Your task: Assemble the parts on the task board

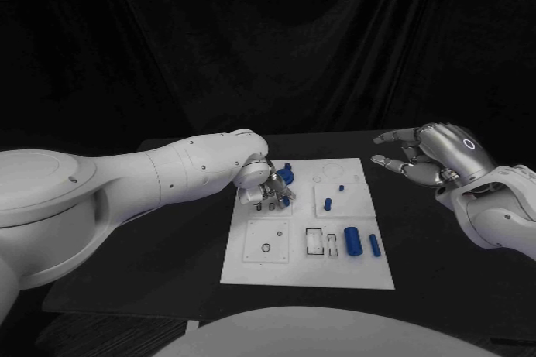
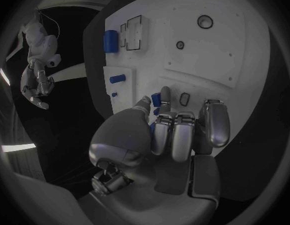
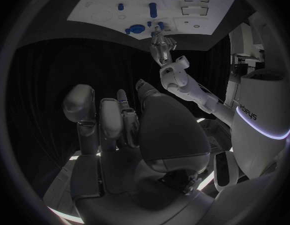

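Task board [image 1: 307, 260]: white, matt, smooth plastic-like plate. Blue parts [image 1: 352, 240] on it: smooth, slight sheen. Left hand [image 1: 266, 188] over the board: silver, polished metallic finish. Table [image 1: 424, 248] under the board: black, matt

Left hand [image 1: 266, 188] and its arm [image 1: 167, 175] cover the board [image 1: 310, 273] at 10 o'clock. Blue parts [image 1: 352, 240] stand at 4 o'clock. Bare board at 6 o'clock. Right hand [image 1: 434, 156] hovers off-board at 2 o'clock.
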{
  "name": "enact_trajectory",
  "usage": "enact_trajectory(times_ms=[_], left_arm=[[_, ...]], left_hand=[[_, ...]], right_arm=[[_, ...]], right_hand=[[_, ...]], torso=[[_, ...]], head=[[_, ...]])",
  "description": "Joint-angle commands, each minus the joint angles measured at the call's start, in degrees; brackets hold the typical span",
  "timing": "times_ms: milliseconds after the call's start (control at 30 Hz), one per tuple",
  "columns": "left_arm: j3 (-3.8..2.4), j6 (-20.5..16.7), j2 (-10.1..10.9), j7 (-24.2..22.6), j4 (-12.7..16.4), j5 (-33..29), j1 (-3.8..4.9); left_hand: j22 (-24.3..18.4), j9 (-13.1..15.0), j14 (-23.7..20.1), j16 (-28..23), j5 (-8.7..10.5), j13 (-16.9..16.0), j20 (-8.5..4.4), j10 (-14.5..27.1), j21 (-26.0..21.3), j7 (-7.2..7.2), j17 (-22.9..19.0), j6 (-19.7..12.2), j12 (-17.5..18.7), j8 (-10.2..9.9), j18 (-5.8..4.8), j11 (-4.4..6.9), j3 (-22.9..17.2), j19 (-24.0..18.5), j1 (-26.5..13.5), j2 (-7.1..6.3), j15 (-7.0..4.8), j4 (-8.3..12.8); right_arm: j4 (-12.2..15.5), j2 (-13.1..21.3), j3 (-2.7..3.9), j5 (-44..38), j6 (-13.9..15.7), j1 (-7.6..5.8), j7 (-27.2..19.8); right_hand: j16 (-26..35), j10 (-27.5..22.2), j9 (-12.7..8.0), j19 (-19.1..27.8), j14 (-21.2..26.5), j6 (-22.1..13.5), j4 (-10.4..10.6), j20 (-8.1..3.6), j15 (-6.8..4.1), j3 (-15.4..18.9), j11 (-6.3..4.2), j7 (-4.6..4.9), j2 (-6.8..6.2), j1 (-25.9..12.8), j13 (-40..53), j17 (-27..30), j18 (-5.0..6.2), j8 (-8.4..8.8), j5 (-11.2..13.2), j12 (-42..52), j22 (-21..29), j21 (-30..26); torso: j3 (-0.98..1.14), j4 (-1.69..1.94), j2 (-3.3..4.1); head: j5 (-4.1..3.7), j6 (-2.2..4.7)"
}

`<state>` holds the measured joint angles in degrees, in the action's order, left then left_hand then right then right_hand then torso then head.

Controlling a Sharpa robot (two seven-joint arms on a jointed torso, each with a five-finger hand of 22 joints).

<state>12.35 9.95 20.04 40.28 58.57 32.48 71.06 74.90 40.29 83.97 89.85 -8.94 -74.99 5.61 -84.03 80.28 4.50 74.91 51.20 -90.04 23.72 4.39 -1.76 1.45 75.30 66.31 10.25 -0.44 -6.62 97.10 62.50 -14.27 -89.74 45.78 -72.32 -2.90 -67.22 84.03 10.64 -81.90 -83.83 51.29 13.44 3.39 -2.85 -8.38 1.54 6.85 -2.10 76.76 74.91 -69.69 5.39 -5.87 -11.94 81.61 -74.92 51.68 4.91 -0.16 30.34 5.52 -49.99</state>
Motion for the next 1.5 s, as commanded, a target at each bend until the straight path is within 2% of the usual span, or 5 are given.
enact_trajectory(times_ms=[33, 500, 967, 1233, 1500], left_arm=[[-0.06, 1.00, -0.16, 0.26, -0.05, -0.10, -0.16], [-0.06, 1.04, -0.15, 0.02, -0.29, -0.10, -0.23], [-0.06, 0.67, 0.52, -0.98, -0.14, -0.10, -0.24], [-0.06, 0.60, 0.80, -1.39, -0.02, -0.10, -0.25], [-0.06, -0.06, 1.54, -1.16, 0.73, -0.10, -0.24]], left_hand=[[5.69, 0.23, 6.03, 0.15, -0.42, -15.01, -0.06, -5.97, -0.11, -0.07, 15.09, 0.50, 0.04, -0.50, -0.54, 0.62, -0.78, 0.32, 0.80, -0.07, -0.60, 0.65], [5.64, 0.63, 6.03, 0.15, -1.34, -15.01, -0.21, -5.97, -0.47, -0.04, 15.09, 0.46, 0.04, -1.88, -0.48, 0.65, -3.07, 0.16, 1.60, 0.01, -0.66, 2.12], [5.93, 2.19, 6.03, 0.15, -9.00, -15.01, -0.18, -5.97, -1.08, 0.19, 15.09, 0.75, 0.04, -4.37, -0.42, 0.51, -10.09, 0.01, 0.65, -1.24, -0.55, 4.63], [6.45, 4.73, 6.03, 0.15, -14.15, -15.01, -0.03, -5.97, -1.46, 0.49, 15.09, 0.94, 0.04, -5.41, -0.40, 0.30, -21.22, 0.04, -2.63, -4.10, -0.39, 7.60], [6.94, 6.60, 6.03, 0.15, -16.15, -15.01, 0.02, -5.97, -1.42, 0.52, 15.09, 1.36, 0.04, -5.31, -0.48, 0.35, -27.17, 0.42, -5.03, -5.65, -0.44, 9.38]], right_arm=[[0.15, -0.03, 0.05, -0.01, 0.98, 0.13, -0.09], [0.06, 0.00, 0.04, -0.01, 0.67, 0.28, 0.14], [-0.11, 0.02, 0.04, -0.01, -0.05, 0.55, 0.44], [-0.13, 0.14, 0.04, 0.00, -0.47, 0.67, 0.59], [-0.18, 0.24, 0.04, 0.00, -1.04, 0.81, 0.84]], right_hand=[[0.35, 0.62, 0.00, -0.16, -2.07, 0.41, 0.29, 0.14, 0.39, -0.04, 0.19, -0.03, -0.33, 0.04, 7.52, 0.07, 0.68, -0.11, -0.26, -0.11, -6.96, -0.26], [0.29, 0.68, 0.00, -0.20, -2.08, 0.48, 0.29, 0.15, 0.39, -0.03, 0.18, -0.04, -0.34, 0.06, 7.59, 0.01, 0.66, -0.12, -0.26, -0.03, -6.99, -0.10], [0.29, 0.70, 0.01, -0.24, -2.10, 0.62, 0.27, 0.14, 0.36, -0.08, 0.15, -0.07, -0.31, 0.17, 7.59, 0.01, 0.66, -0.13, -0.30, -0.02, -7.00, -0.03], [0.29, 0.70, 0.01, -0.24, -2.10, 0.62, 0.27, 0.14, 0.36, -0.08, 0.15, -0.07, -0.31, 0.17, 7.59, 0.01, 0.66, -0.13, -0.30, -0.02, -7.00, -0.03], [0.31, 0.68, 0.01, -0.25, -2.10, 0.65, 0.31, 0.14, 0.35, -0.10, 0.14, -0.07, -0.26, 0.16, 7.54, 0.02, 0.67, -0.11, -0.30, -0.07, -6.99, -0.06]], torso=[[0.04, -0.02, -0.01], [0.12, 0.00, -0.04], [0.14, 0.00, -0.08], [0.15, 0.05, -0.12], [0.15, 0.02, -0.09]], head=[[-0.11, -0.01], [-0.22, -0.01], [-0.34, -0.01], [-0.32, -0.01], [-0.22, -0.01]])
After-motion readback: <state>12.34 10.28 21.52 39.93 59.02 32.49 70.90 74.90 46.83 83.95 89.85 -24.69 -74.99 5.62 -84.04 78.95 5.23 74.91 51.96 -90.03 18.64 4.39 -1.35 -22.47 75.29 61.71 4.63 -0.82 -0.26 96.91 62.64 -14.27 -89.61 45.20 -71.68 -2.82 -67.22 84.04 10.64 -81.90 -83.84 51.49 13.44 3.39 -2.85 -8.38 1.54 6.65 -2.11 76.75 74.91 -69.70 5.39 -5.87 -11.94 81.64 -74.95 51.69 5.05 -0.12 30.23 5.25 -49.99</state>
